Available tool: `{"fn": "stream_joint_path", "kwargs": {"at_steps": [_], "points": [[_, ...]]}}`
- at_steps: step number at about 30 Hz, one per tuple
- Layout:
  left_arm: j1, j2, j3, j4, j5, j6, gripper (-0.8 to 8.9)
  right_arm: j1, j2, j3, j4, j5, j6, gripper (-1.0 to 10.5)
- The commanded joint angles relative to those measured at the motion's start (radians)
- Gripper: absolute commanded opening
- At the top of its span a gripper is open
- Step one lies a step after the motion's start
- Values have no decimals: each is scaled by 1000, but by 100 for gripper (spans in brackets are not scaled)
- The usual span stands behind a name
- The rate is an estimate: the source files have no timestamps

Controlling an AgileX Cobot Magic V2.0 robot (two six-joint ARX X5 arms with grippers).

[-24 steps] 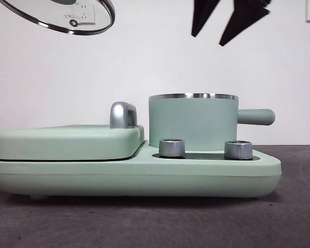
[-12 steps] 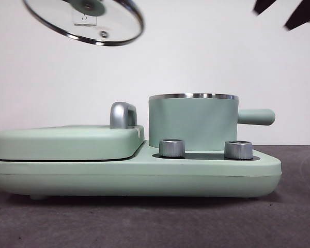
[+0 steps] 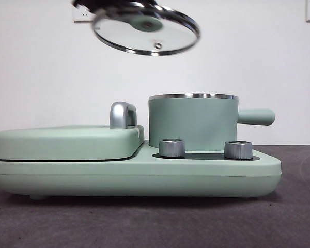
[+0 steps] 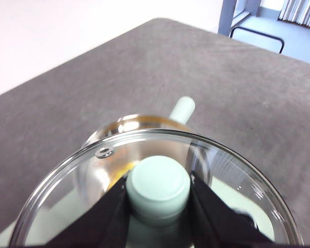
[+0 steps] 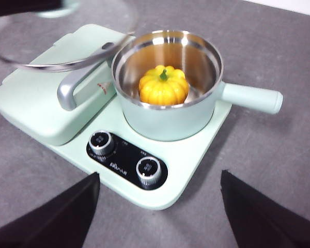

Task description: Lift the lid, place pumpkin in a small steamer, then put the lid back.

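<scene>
Right wrist view shows the pumpkin [image 5: 163, 85] sitting inside the steamer [image 5: 168, 121], with the right pincer [image 5: 157, 217] spread wide above the counter [image 5: 279, 155]. Left pincer [image 4: 158, 206] clamps the lid [image 3: 146, 30] by its knob (held tilted, above the steamer's left side).

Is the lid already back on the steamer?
No: in the front view the lid hangs tilted in the air, clear of the small steamer's open rim, held by the left gripper at its knob.
</scene>
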Motion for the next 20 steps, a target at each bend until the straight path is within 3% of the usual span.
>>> {"fn": "stream_joint_path", "kwargs": {"at_steps": [1,11,20], "points": [[-21,66,20,130,2,-2,10,5,-5,5,-17,2,14,361],[-53,275,27,385,-35,-2,10,5,-10,5,-73,2,14,361],[-58,393,86,431,-43,-2,10,5,-10,5,-94,1,14,361]]}}
